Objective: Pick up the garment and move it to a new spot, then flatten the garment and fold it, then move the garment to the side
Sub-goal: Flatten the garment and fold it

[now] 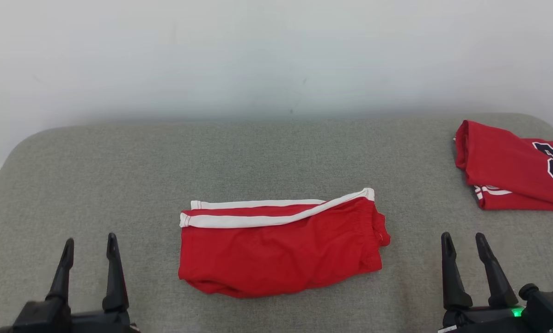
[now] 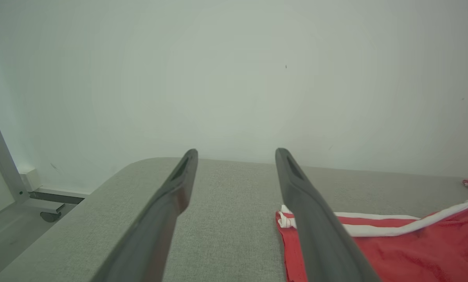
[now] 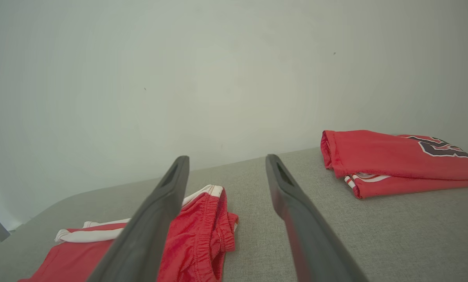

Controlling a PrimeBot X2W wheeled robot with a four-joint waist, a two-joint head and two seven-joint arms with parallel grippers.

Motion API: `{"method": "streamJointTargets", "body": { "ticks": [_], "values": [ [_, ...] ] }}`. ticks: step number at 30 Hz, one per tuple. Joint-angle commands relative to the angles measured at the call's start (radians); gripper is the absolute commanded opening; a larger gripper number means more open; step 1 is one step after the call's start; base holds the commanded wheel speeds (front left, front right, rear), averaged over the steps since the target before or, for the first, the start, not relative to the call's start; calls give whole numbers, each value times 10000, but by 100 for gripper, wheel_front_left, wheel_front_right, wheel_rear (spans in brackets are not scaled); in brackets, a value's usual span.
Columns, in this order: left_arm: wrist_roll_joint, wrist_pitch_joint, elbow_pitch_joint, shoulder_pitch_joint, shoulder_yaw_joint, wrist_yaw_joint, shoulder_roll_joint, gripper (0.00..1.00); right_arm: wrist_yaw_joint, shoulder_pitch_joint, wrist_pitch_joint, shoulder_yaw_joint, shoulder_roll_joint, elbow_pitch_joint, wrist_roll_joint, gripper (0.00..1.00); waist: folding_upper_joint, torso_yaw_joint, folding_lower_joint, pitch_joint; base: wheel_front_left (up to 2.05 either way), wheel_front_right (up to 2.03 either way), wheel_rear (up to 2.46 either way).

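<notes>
Garment (image 1: 281, 249) location?
— It is lying folded at the middle of the worktop (image 1: 119, 175), touching neither hand.
Hands?
— Left hand (image 1: 90, 238) and right hand (image 1: 463, 235) are hovering near the front edge, fingers standing apart, gripping nothing. Another folded red jersey (image 1: 512, 166) is sitting far right.

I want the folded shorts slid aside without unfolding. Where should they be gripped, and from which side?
Probably both short ends at once: left gripper on the left edge, right gripper on the bunched waistband end, each coming from its own side. The shorts lie wide and flat between the open grippers.
</notes>
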Motion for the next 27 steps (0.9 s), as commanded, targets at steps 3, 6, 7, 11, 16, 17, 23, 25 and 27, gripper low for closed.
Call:
{"method": "streamJointTargets", "body": {
  "ticks": [3,6,7,11,16,17,23,25,27],
  "values": [
    [376,-24,-162,500,361,-150,-246,100,-30,151,-62,19,58,86,-46,100,1,-80,1,33,0,0,0],
    [770,-24,-62,906,572,-408,-328,100,-30,227,-77,19,99,170,-69,100,1,-141,1,42,0,0,0],
    [923,-24,-48,974,583,-496,-357,100,-30,245,-79,18,108,203,-86,100,1,-161,1,43,0,0,0],
    [1237,-25,32,1201,774,-754,-534,100,-30,250,-71,59,84,359,-107,100,1,-215,1,41,0,0,0],
    [1423,-25,119,1331,942,-975,-759,100,-30,292,-51,149,70,599,-166,100,1,-204,1,10,0,0,0],
    [1459,-25,153,1323,982,-1026,-797,100,-30,261,-53,170,58,634,-180,100,1,-195,1,9,0,0,0],
    [1652,-25,230,1230,1114,-1176,-1000,100,-30,-166,153,459,-109,880,-187,100,1,-161,1,4,0,0,0],
    [1716,-25,255,1159,1168,-1208,-1067,100,-30,-522,283,534,-156,1007,-154,100,1,-140,1,19,0,0,0],
    [1781,-25,294,1064,1224,-1309,-1117,100,-30,-943,532,614,-170,1259,-123,100,1,-89,1,44,0,0,0]
  ]
}}
